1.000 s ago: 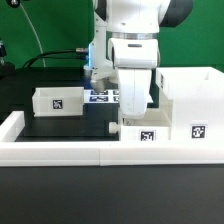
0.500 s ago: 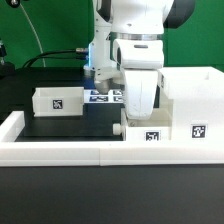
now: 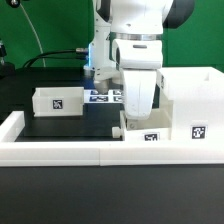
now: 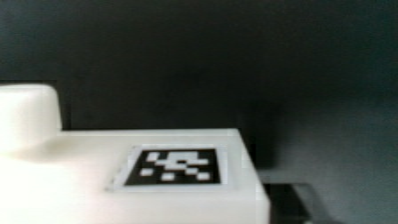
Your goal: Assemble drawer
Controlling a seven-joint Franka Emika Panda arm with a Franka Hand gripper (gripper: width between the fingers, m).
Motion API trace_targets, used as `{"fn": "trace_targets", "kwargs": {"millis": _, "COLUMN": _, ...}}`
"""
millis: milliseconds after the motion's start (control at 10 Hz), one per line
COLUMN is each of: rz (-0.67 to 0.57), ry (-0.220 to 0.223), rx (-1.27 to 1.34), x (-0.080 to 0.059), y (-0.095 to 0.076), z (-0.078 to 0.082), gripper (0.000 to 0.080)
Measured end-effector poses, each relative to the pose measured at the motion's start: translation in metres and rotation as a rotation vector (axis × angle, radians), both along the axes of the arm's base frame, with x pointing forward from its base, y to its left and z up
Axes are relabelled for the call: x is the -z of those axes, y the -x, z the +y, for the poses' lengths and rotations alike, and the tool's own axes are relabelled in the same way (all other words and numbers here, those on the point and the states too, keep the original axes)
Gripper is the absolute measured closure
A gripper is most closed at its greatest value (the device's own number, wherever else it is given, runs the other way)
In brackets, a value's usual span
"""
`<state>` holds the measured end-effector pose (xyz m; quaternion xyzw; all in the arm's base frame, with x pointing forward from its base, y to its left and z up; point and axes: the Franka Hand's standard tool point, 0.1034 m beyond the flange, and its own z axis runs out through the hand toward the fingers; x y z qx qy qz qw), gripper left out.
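One light, stiff, slick-looking knobbed tray (image 3: pixel 146 134) under the gripper (image 3: pixel 138 114); I'd pinch its thin wall. Can't tell if it's closed.

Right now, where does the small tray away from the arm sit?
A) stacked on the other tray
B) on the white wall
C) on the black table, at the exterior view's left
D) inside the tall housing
C: the tray stands by itself on the black table at the exterior view's left, well apart from the housing.
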<state>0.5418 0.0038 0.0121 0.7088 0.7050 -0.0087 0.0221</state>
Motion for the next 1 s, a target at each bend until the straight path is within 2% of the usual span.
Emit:
{"fn": "trace_targets", "kwargs": {"millis": 100, "rz": -0.008, "ry": -0.001, "rx": 0.016, "x": -0.005, "y": -0.002, "z": 0.002, "gripper": 0.0417}}
{"fn": "trace_targets", "kwargs": {"millis": 200, "rz": -0.014, "ry": 0.0, "rx": 0.016, "x": -0.009, "y": -0.004, "z": 0.004, "gripper": 0.0417}}
{"fn": "trace_targets", "kwargs": {"millis": 300, "rz": -0.01, "ry": 0.002, "rx": 0.016, "x": -0.015, "y": -0.005, "z": 0.005, "gripper": 0.0267}}
{"fn": "trace_targets", "kwargs": {"millis": 400, "rz": 0.0, "ry": 0.006, "rx": 0.028, "x": -0.021, "y": -0.005, "z": 0.005, "gripper": 0.0185}}
{"fn": "trace_targets", "kwargs": {"millis": 600, "rz": -0.024, "ry": 0.007, "rx": 0.042, "x": -0.04, "y": -0.011, "z": 0.003, "gripper": 0.0161}}
{"fn": "trace_targets", "kwargs": {"millis": 700, "rz": -0.041, "ry": 0.009, "rx": 0.044, "x": -0.051, "y": -0.013, "z": -0.006, "gripper": 0.0151}}
{"fn": "trace_targets", "kwargs": {"millis": 800, "rz": -0.049, "ry": 0.013, "rx": 0.044, "x": -0.056, "y": -0.013, "z": -0.02, "gripper": 0.0151}}
{"fn": "trace_targets", "kwargs": {"millis": 1000, "rz": -0.044, "ry": 0.014, "rx": 0.021, "x": -0.056, "y": -0.011, "z": -0.048, "gripper": 0.015}}
